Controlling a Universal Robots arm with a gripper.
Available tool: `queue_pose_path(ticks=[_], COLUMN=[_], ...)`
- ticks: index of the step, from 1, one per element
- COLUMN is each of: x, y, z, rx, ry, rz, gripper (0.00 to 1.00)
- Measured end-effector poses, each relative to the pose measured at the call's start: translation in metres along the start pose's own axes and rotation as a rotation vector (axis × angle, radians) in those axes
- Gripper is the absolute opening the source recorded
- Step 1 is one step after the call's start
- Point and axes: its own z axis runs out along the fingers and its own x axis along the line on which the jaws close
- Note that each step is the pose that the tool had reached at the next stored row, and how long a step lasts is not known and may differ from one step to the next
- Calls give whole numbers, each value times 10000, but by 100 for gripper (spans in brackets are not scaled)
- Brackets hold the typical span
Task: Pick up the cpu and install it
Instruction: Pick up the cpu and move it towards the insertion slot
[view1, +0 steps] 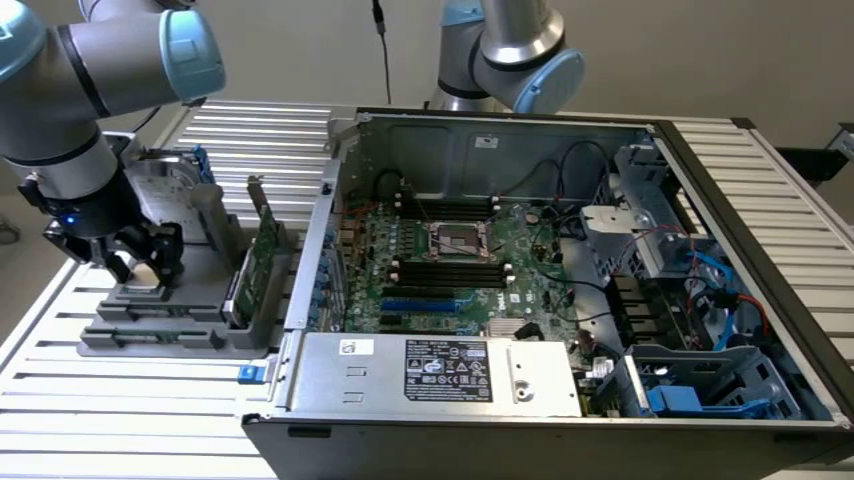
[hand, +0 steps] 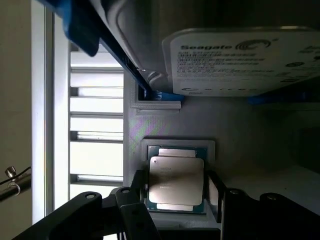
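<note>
The cpu (hand: 176, 179), a small flat square chip with a silvery top, lies in a square recess of the grey holder (hand: 235, 130). My gripper (hand: 176, 200) hangs low over it, open, with one dark finger (hand: 138, 186) on each side of the chip. I cannot tell whether the fingers touch its edges. In the exterior view, my gripper (view1: 134, 262) is down at the grey holder (view1: 160, 325) on the exterior view's left. The open computer case (view1: 747, 250) lies to the right, and the processor socket (view1: 458, 240) sits in the middle of its motherboard.
A silver hard drive (hand: 240, 60) with a blue bracket stands in the holder just beyond the cpu. A thin green circuit card (view1: 260, 250) stands upright in the holder, on the side toward the case. A second arm (view1: 514, 55) rises behind the case. The table top (view1: 120, 420) is slatted metal.
</note>
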Motion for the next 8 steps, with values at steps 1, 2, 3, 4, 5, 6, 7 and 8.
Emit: queue_pose_path(ticks=[1,2,3,4,5,6,7,8], x=[-5,-10,-14,-15,-16,-16,-16,-16], y=[0,0,0,0,0,0,0,0], z=[0,-1,0,0,-1,-1,-1,-1], rx=[0,0,-1,-1,0,0,0,0], ry=[4,8,10,12,15,14,14,14], rz=[-2,-4,-5,-5,-6,-6,-6,-6], gripper=[60,60,60,60,60,60,60,60])
